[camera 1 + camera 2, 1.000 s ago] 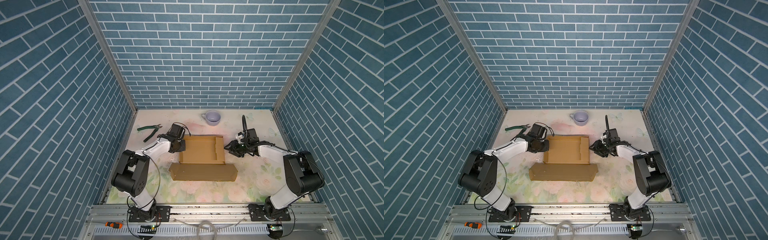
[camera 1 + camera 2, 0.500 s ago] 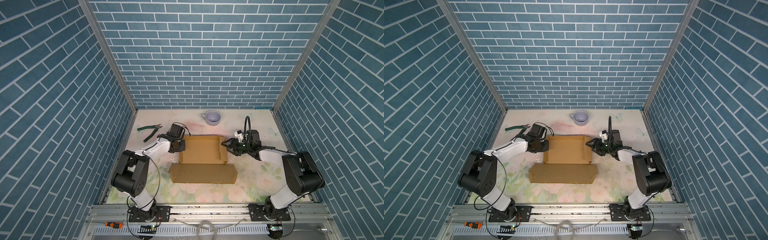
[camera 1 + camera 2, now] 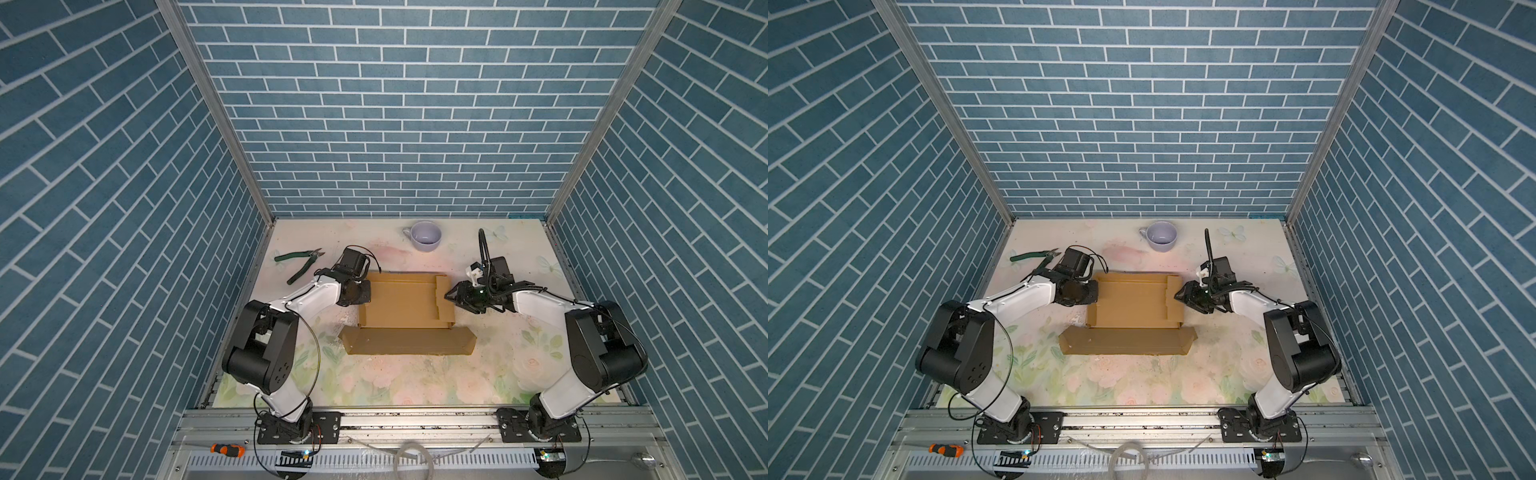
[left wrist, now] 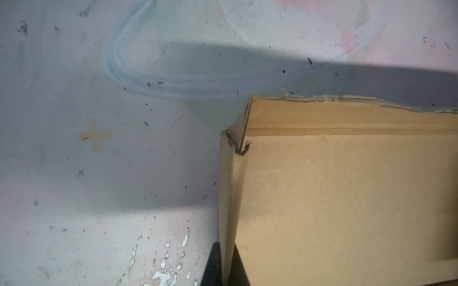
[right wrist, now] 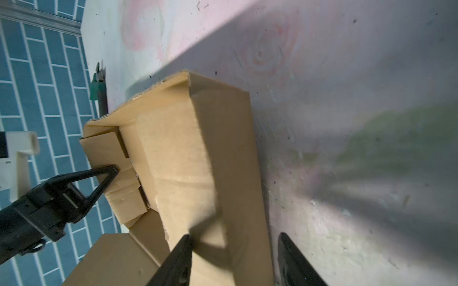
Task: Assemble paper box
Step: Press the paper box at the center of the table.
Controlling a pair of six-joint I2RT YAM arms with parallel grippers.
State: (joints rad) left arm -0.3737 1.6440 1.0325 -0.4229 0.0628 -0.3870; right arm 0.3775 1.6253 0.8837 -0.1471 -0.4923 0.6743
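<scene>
The paper box (image 3: 401, 307) (image 3: 1129, 305) is a shallow brown cardboard tray in the middle of the table in both top views. Its front flap (image 3: 407, 352) lies flat towards me. My left gripper (image 3: 365, 291) (image 3: 1095, 293) (image 4: 226, 245) is shut on the box's left wall, one black finger on each side of it. My right gripper (image 3: 451, 296) (image 3: 1179, 296) (image 5: 235, 247) is open and straddles the box's right wall (image 5: 223, 153). That wall leans inward between the spread fingers (image 5: 182, 252).
A lavender cup (image 3: 426, 236) (image 3: 1162, 236) stands at the back of the table. Green-handled pliers (image 3: 299, 264) (image 3: 1034, 257) lie at the back left, behind my left arm. An orange screwdriver (image 3: 226, 449) rests on the front rail. Brick-patterned walls close in three sides.
My right gripper has moved left from beside the box onto its right wall, and its jaws have widened a little. The left gripper has kept its hold.
</scene>
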